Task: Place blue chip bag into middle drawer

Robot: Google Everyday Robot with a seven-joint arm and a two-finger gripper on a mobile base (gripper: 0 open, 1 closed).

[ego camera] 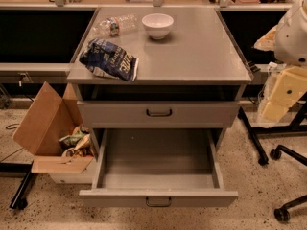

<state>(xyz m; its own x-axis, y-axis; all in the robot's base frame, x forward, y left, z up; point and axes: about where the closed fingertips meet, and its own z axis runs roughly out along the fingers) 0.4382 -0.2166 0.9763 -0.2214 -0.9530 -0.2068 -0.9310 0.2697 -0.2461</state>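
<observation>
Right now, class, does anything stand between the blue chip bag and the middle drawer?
The countertop and the closed drawer beneath it do. The blue chip bag lies front-left on the countertop; the middle drawer is pulled open below. The gripper hangs at the right, apart from both.

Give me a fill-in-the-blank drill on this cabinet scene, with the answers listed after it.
1. The blue chip bag lies on the ____ of the cabinet, not in a drawer.
2. The middle drawer stands pulled ____.
3. Next to the clear bottle sits a white ____.
4. The gripper is at the view's ____ edge, away from the bag.

Missing words: top; open; bowl; right.
</observation>
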